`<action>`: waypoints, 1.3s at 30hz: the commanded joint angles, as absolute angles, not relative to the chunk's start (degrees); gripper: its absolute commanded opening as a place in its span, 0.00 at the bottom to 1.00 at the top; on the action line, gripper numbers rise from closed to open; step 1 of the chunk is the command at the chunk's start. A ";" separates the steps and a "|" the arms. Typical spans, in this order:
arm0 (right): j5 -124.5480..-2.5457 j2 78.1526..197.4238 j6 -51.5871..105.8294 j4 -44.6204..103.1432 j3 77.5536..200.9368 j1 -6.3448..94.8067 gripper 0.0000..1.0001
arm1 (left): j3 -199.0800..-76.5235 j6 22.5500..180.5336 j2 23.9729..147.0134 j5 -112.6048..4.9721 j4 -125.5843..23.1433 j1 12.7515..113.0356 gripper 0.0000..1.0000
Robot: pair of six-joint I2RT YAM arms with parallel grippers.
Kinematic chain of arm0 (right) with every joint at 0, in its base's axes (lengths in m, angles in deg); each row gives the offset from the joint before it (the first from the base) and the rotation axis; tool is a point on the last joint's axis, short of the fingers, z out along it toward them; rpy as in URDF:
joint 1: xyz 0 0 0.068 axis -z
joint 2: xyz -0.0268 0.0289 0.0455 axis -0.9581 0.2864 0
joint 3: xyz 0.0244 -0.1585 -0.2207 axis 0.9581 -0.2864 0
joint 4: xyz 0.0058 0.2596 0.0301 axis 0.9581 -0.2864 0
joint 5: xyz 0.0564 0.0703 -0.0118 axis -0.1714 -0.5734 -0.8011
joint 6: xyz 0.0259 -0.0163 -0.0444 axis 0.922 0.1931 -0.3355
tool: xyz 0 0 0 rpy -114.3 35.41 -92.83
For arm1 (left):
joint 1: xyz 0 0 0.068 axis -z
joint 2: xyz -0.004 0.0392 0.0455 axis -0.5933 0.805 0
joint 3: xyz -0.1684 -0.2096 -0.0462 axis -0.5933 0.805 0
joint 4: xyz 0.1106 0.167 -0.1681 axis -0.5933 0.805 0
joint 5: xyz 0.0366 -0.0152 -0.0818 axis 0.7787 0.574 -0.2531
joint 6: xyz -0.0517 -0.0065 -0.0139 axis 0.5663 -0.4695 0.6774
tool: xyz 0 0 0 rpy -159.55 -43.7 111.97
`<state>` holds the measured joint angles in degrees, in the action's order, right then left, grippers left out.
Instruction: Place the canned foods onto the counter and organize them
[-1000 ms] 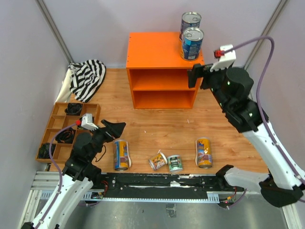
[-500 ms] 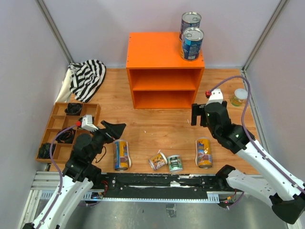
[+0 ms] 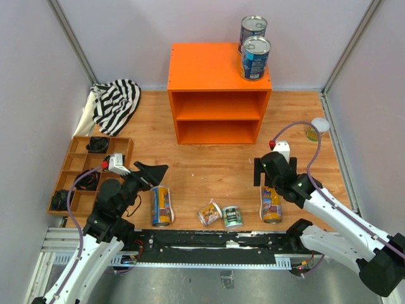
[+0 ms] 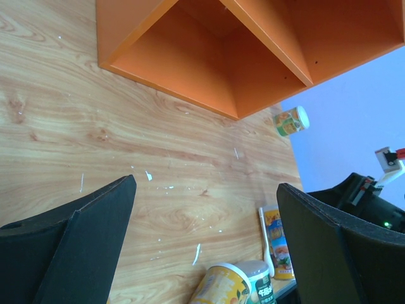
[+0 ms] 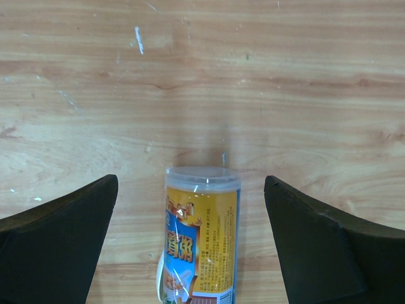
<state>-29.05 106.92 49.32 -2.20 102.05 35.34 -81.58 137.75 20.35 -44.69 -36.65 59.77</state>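
The orange counter (image 3: 209, 66) stands at the back, with two wide blue-labelled cans (image 3: 254, 58) on its top right corner. A tall yellow-and-blue can (image 3: 271, 202) lies on the floor at the front right. My right gripper (image 3: 261, 172) is open just behind it; in the right wrist view the can (image 5: 202, 247) lies between the spread jaws of that gripper (image 5: 193, 237), untouched. A second tall can (image 3: 161, 204) lies at the front left, beside my open, empty left gripper (image 3: 152, 172). A small yellow can (image 3: 209, 213) and a small green can (image 3: 232, 216) lie at the front middle.
Another small can (image 3: 316, 129) stands by the right wall and also shows in the left wrist view (image 4: 291, 120). A brown compartment tray (image 3: 63, 183) sits at the left, with a striped cloth (image 3: 117, 101) behind it. A metal rail (image 3: 215, 244) runs along the front edge.
My right arm has swung down from beside the counter's top to low over the tall can at the front right. The left arm has not moved.
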 commanded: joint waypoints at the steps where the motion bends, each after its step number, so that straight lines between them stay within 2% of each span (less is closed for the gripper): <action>1: -29.72 107.17 52.12 -3.37 99.69 37.98 0.99 | -82.61 137.23 19.50 -46.17 -38.16 60.04 0.98; 14: -37.31 108.38 52.65 -1.99 95.40 40.60 1.00 | -82.23 137.62 19.92 -46.74 -39.34 60.04 0.98; 39: -40.13 110.82 53.27 2.58 89.60 41.62 0.98 | -80.70 137.99 18.90 -46.95 -39.28 60.04 0.98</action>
<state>-39.44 110.55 52.12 1.39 90.70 40.61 -81.51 137.84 19.98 -46.29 -38.53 59.77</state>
